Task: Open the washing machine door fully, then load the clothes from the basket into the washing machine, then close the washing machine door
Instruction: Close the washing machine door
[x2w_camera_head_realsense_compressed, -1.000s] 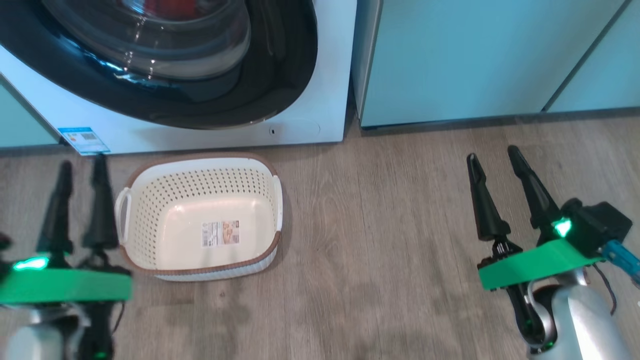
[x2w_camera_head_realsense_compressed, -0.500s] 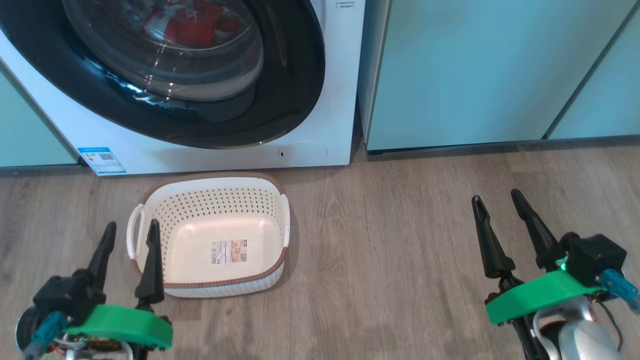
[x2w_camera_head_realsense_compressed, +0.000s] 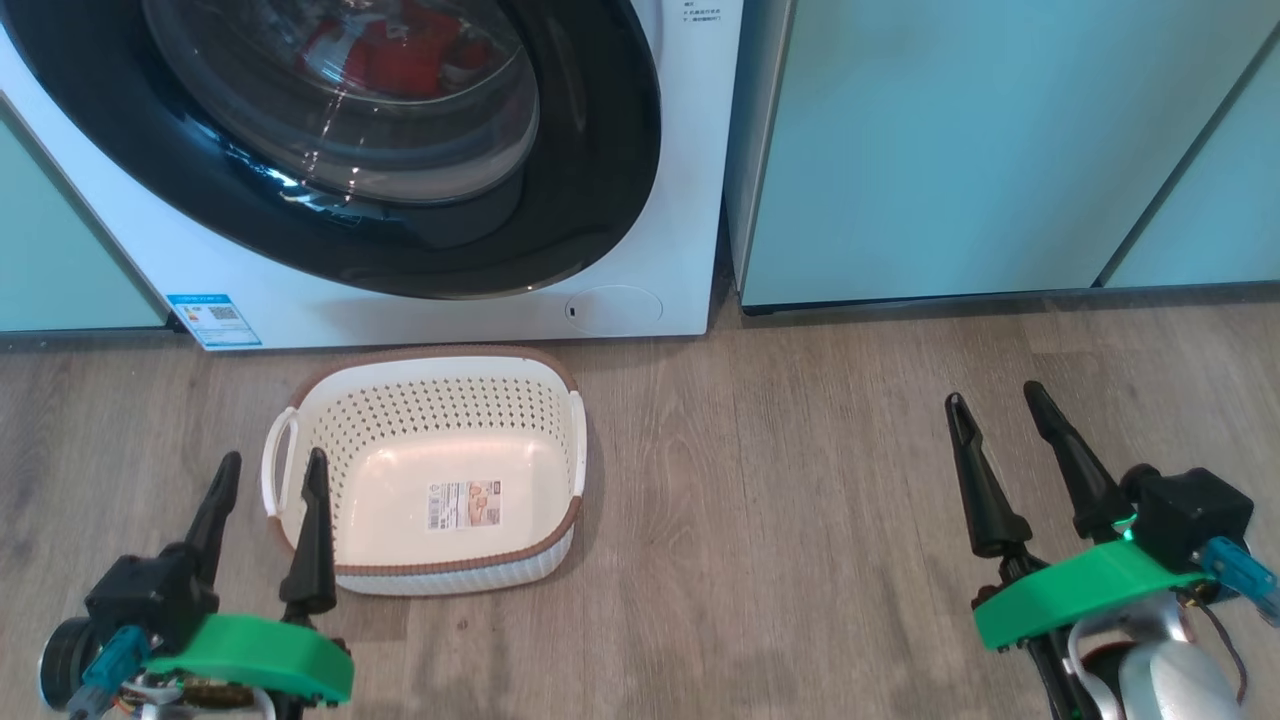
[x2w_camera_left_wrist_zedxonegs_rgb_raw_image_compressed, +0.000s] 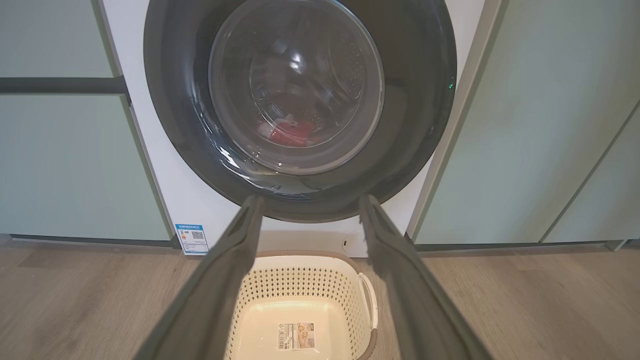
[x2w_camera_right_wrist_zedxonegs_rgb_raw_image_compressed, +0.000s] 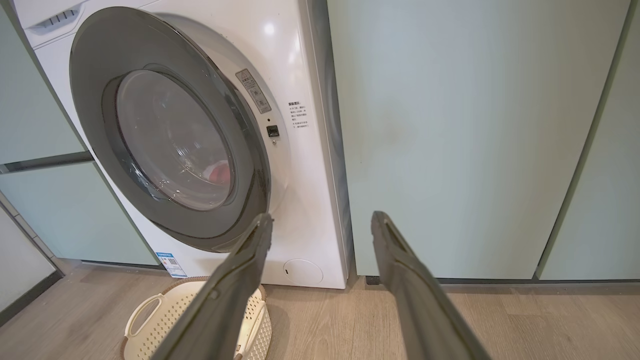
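Observation:
The washing machine (x2w_camera_head_realsense_compressed: 690, 200) stands ahead of me. Its door (x2w_camera_head_realsense_compressed: 590, 200) stands slightly ajar. In the right wrist view the door (x2w_camera_right_wrist_zedxonegs_rgb_raw_image_compressed: 90, 125) seems to have its right edge a little off the white face, with the latch hole showing. Red clothes (x2w_camera_head_realsense_compressed: 400, 50) (x2w_camera_left_wrist_zedxonegs_rgb_raw_image_compressed: 290, 132) (x2w_camera_right_wrist_zedxonegs_rgb_raw_image_compressed: 220, 172) lie inside the drum, seen through the glass. The cream basket (x2w_camera_head_realsense_compressed: 430, 410) (x2w_camera_left_wrist_zedxonegs_rgb_raw_image_compressed: 300, 285) (x2w_camera_right_wrist_zedxonegs_rgb_raw_image_compressed: 165, 315) sits on the floor below the door, with just a label in it. My left gripper (x2w_camera_head_realsense_compressed: 275, 457) (x2w_camera_left_wrist_zedxonegs_rgb_raw_image_compressed: 311, 199) is open beside the basket's left handle. My right gripper (x2w_camera_head_realsense_compressed: 992, 394) (x2w_camera_right_wrist_zedxonegs_rgb_raw_image_compressed: 322, 216) hangs open over bare floor far to the right.
Pale teal cabinets (x2w_camera_head_realsense_compressed: 950, 150) flank the washer on the right, and another cabinet (x2w_camera_head_realsense_compressed: 60, 250) stands on its left. A blue sticker (x2w_camera_head_realsense_compressed: 215, 318) and a round flap (x2w_camera_head_realsense_compressed: 613, 308) sit low on the washer. Wooden floor (x2w_camera_head_realsense_compressed: 780, 500) spreads between basket and right gripper.
The head camera has tilted up, showing more of the door. My left gripper has drawn back toward me and turned at the wrist. The right gripper has drawn back slightly. Both stay open.

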